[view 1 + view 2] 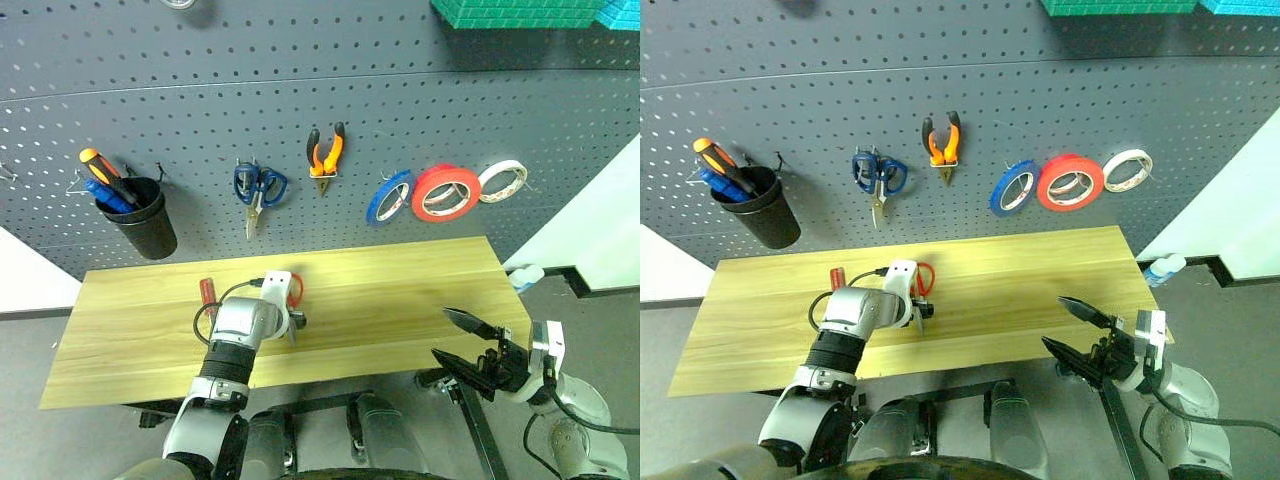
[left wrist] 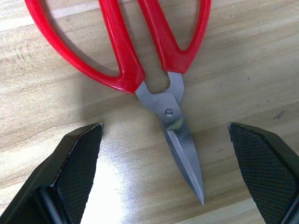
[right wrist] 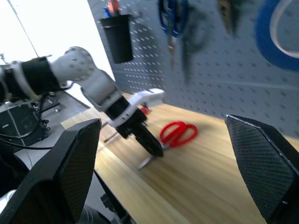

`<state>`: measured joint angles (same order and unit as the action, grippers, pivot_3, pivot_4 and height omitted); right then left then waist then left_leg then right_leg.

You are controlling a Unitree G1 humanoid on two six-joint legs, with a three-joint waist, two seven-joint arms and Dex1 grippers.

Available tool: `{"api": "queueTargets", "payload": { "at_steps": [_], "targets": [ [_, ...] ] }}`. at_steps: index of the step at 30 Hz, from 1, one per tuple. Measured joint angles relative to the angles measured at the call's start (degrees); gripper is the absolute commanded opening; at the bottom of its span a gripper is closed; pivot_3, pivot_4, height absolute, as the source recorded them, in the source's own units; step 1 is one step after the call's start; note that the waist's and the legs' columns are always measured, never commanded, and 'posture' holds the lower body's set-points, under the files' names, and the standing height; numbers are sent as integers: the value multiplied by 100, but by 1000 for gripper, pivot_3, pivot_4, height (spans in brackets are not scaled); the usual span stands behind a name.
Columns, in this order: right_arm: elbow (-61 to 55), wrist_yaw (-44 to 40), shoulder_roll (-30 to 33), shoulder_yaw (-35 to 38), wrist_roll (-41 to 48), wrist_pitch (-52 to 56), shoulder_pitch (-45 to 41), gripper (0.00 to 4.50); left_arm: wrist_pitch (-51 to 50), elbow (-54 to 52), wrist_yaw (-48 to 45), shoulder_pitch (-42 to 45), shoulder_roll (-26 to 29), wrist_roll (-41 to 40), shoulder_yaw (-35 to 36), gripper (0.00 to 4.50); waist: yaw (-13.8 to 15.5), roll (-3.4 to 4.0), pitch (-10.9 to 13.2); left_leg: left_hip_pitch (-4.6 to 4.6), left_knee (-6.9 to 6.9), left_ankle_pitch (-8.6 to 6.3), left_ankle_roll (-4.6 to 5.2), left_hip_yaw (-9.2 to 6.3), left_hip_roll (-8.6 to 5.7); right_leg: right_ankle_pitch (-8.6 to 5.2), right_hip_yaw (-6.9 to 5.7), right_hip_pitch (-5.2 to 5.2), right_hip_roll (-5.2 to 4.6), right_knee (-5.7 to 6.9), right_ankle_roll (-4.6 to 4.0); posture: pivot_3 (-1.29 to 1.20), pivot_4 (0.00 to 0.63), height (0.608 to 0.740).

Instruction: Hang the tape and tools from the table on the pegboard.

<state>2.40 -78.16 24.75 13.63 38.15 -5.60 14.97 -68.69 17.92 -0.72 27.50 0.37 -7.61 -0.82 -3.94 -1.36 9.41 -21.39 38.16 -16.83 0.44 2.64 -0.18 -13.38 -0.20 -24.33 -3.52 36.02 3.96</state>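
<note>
Wood surface: the table point(image 1: 400, 300) is light yellowish planks with a fine grain, set against the wall panel
Writing: no readable brand or label on anything
Wall: the pegboard point(image 1: 300, 90) is dark grey, dotted with holes; grey floor below
Red scissors point(image 2: 140, 51): flat on the table, blades shut; tips lie between the left gripper's fingers, untouched
Screwdriver point(image 1: 208, 293): dark red handle, on the table just beside the left wrist
Left gripper point(image 2: 166, 154): jaws wide, angled down over the scissors, holding nothing
Right gripper point(image 1: 462, 340): jaws wide, empty, off the table's right front edge
Already hung: pliers point(image 1: 325, 152); red tape point(image 1: 446, 192), between blue roll point(image 1: 389, 196) and white roll point(image 1: 502, 180); blue scissors point(image 1: 258, 190); black cup point(image 1: 142, 215) holding an orange-handled screwdriver point(image 1: 105, 172)
</note>
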Motion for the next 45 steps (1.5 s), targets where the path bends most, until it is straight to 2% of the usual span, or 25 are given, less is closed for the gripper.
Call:
{"api": "queueTargets", "payload": {
  "at_steps": [3,14,15,28,31,40,45],
  "targets": [
    [-14,78,-32,-38,-72,-7,110,4500,-28,33,18,30,-26,15,59,3887,-18,4,5,-1,0,-2,2,8,-4,1,4,0,-8,-4,-1,-238,185,736],
    [-16,121,24,-19,-76,28,-215,4500,-172,118,-78,90,-55,14,154,168,-9,3,8,-2,-1,-3,1,6,-4,-2,3,0,-10,-10,-2,-241,180,736],
    [21,100,38,-14,-72,28,-242,4500,-199,119,-81,104,-62,15,153,32,-8,3,8,-2,-1,-3,1,6,-4,-2,3,0,-10,-11,-2,-241,180,736],
    [703,-244,190,238,-17,27,-514,4500,-172,-138,-280,-55,63,86,-104,32,-7,7,27,-4,-4,-3,2,5,-3,-2,4,-2,-13,-14,-7,-224,189,736],
    [696,-261,193,263,-6,28,-454,4500,-171,-221,-278,-105,86,99,-133,645,-5,6,34,-6,-14,-4,2,4,-2,-1,4,-2,-13,-24,-9,-221,194,736],
    [692,-328,230,268,32,37,-382,4500,-126,-447,-397,-217,192,153,-387,3706,7,13,61,-14,-19,-10,11,4,-2,11,5,-1,-20,-49,-27,-211,202,736],
    [672,-341,230,268,42,37,-327,4500,-80,-402,-384,-170,188,217,-462,3706,1,26,79,-14,-25,-11,12,3,-1,11,5,-2,-21,-53,-28,-210,200,736]
  ]
}}
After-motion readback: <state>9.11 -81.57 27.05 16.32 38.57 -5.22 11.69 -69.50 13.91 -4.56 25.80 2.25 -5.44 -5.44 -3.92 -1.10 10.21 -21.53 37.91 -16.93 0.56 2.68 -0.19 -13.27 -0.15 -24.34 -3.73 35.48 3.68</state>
